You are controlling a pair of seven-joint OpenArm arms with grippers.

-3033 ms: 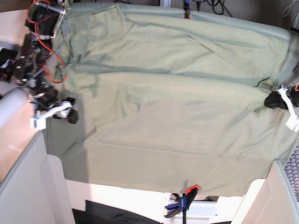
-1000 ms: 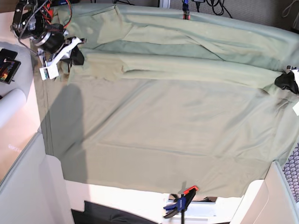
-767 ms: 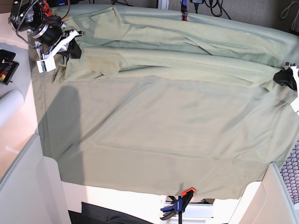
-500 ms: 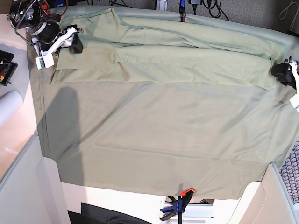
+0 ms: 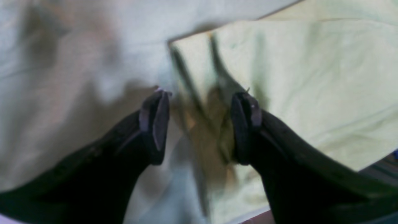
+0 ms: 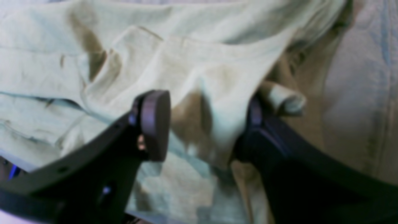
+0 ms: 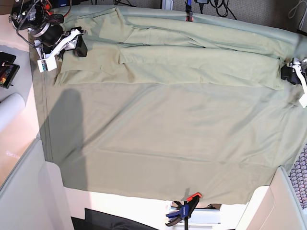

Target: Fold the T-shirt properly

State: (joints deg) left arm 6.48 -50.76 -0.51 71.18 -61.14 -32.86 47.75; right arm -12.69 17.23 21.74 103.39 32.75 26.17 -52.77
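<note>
The pale green T-shirt (image 7: pixel 192 64) lies folded into a long band across the far part of the cloth sheet (image 7: pixel 168 143). My right gripper (image 7: pixel 77 45) is at the band's left end. In the right wrist view the gripper (image 6: pixel 202 124) is open, with bunched shirt fabric (image 6: pixel 202 62) between the jaws and draped over one finger. My left gripper (image 7: pixel 288 74) is at the band's right end. In the left wrist view the gripper (image 5: pixel 200 124) is open over a shirt corner (image 5: pixel 311 77), which is blurred.
The sheet covers the table and is held by an orange clamp at the far edge (image 7: pixel 189 14) and another at the near edge (image 7: pixel 187 208). A black device (image 7: pixel 7 69) and a white roll (image 7: pixel 9 110) lie off the sheet at left.
Both grippers carried the shirt's near edge to the far side, folding it into a narrow band. Over the last half second they have hardly moved.
</note>
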